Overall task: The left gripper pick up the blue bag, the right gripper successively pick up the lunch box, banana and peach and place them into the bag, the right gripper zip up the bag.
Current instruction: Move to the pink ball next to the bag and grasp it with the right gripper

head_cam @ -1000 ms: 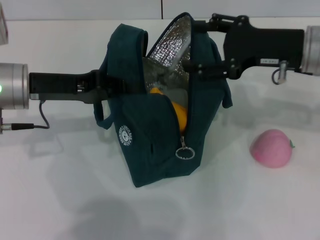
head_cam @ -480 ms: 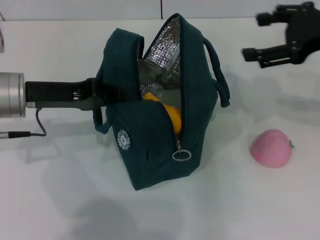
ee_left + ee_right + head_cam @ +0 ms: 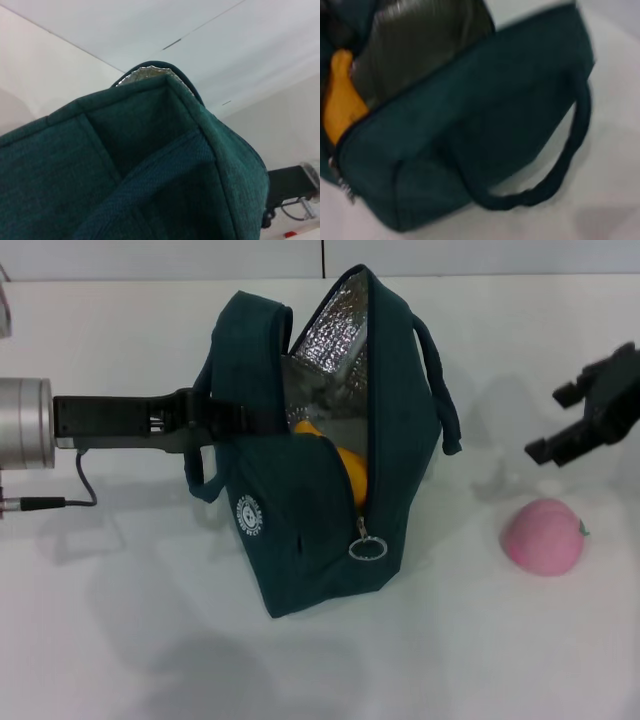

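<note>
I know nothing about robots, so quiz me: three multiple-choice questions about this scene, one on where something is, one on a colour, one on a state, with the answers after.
1. Where is the peach?
A. inside the bag
B. on the table, on the robot's right of the bag
C. in the right gripper

2. What colour is the bag's lining?
A. silver
B. red
C. black

3. How is the bag now?
A. zipped shut
B. lying flat
C. upright and unzipped

Answers:
1 B: the peach lies alone on the white table, below the right gripper.
2 A: shiny foil shows in the opening.
3 C: the top gapes, the banana shows inside, and the left gripper holds the bag's side.
</note>
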{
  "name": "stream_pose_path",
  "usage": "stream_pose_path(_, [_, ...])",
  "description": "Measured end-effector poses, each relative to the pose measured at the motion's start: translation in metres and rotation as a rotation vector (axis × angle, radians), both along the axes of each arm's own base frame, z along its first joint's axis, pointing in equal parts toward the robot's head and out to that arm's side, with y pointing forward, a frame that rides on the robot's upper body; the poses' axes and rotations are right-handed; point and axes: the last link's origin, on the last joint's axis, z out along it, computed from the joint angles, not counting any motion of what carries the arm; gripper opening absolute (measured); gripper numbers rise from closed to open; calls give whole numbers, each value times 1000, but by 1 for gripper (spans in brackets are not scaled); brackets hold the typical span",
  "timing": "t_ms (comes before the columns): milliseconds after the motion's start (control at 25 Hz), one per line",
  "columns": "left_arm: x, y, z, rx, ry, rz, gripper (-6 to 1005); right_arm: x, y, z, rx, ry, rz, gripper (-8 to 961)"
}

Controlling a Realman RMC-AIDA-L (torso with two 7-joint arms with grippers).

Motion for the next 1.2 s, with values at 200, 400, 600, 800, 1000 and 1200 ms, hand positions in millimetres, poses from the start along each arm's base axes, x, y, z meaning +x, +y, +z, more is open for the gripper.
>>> stream_pose_path(200, [1,0,0,-4,1,-4,57,-5,0,-24,-99,-75,-36,857])
stream_pose_path(400, [1,0,-1,-5,0,-5,57,1,0,-42,-146,-161,-81,857])
stream_pose_path(600, [1,0,0,-3,-1,-3,57,7,0,-53,-169,-180,-104,856])
stream_pose_path(800, [1,0,0,-4,0,-6,57,11,1,-57,-182,-183,-123,857])
stream_pose_path(1000, [2,1,0,-4,0,-9,57,15,3,-60,-174,-204,-123,856])
stream_pose_path(1200, [3,1,0,-4,1,-11,57,20,3,-61,-166,-242,-129,855])
